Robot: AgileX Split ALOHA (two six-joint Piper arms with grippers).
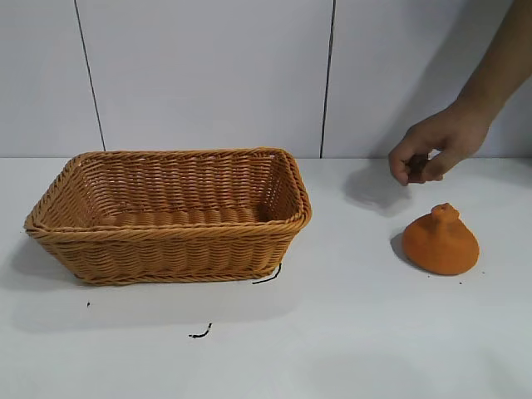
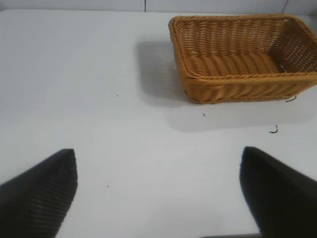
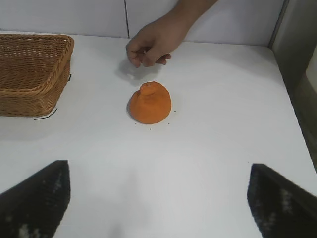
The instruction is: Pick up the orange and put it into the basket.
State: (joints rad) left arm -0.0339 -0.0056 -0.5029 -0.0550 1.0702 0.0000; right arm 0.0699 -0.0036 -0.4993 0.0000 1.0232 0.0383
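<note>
The orange sits on the white table at the right, knob up; it also shows in the right wrist view. The wicker basket stands at the left, empty; it also shows in the left wrist view and the right wrist view. Neither gripper shows in the exterior view. My left gripper is open over bare table, far from the basket. My right gripper is open and empty, well short of the orange.
A person's hand hovers just behind the orange, also in the right wrist view. Small black marks lie on the table before the basket. A white wall stands behind the table.
</note>
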